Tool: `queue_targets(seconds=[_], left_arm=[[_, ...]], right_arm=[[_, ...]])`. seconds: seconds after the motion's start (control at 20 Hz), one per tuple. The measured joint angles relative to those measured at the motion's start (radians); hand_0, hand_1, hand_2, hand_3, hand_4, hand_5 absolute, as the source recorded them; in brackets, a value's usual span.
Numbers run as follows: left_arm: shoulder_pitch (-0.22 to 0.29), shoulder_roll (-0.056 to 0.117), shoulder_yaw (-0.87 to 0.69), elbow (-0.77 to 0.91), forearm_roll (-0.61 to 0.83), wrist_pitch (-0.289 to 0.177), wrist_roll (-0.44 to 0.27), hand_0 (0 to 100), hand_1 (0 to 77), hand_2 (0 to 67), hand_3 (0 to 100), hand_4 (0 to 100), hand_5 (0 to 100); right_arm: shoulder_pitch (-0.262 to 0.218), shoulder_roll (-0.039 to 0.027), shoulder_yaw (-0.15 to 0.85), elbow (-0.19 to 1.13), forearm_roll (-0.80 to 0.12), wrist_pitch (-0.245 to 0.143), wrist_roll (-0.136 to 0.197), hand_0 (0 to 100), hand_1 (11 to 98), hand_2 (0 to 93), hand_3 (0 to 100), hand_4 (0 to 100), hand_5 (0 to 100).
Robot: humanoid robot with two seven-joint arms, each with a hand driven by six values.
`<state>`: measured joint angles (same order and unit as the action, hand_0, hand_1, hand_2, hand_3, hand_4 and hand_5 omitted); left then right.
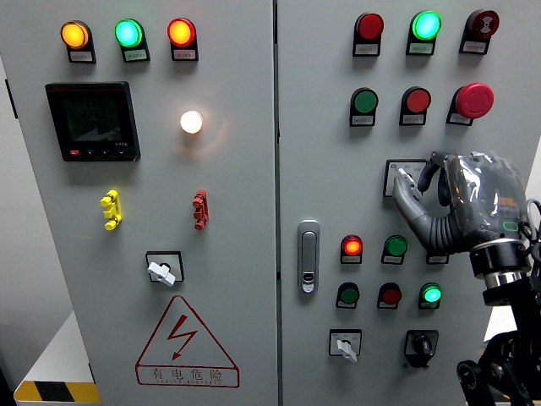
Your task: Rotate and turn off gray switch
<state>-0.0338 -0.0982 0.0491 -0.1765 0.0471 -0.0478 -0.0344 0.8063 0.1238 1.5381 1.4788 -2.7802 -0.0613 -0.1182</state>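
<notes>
Switch: the gray switch [404, 178] sits on a pale square plate at the right door's mid-height, below the row of green, red and mushroom-head buttons and above the lit red lamp [352, 246]; my own fingers cover part of it, but I can see that its knob points up to the left.
Right robot hand: my right robot hand [423, 182] comes in from the cabinet's right edge, fingers curled in around the knob; the grip looks closed on the gray switch, though the contact itself is hidden behind the knuckles.
Left robot hand: not in view.
Step in hand: as I judge it, I have the knob pinched and the turn is what remains.
How to do it well: I should keep the fingertips [402, 175] square on the knob's flanks, roll from the wrist about the knob's own axis, and avoid pulling outward or sliding across the plate. A steady turn until the detent gives is safer than a snap.
Risk: the red mushroom button [473, 99] lies just above my knuckles, and the green button [395, 246] just below my thumb side; a wide wrist sweep could brush either.
Other switches: two similar pale rotary knobs sit low on the panel, one on the left door [162, 271] and one near the right door's bottom edge [345, 346]; I take neither as my target.
</notes>
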Motion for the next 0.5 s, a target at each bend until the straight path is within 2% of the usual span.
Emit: queue_targets(seconds=[0.5], left_arm=[[0.0,0.0,0.0,0.0,0.001,0.0,0.001,0,0.0,10.1,21,12,13]], right_arm=[[-0.002,-0.0006,-0.004,-0.001,-0.001,0.0,-0.004,75,32.9,69.2,95,79,99]])
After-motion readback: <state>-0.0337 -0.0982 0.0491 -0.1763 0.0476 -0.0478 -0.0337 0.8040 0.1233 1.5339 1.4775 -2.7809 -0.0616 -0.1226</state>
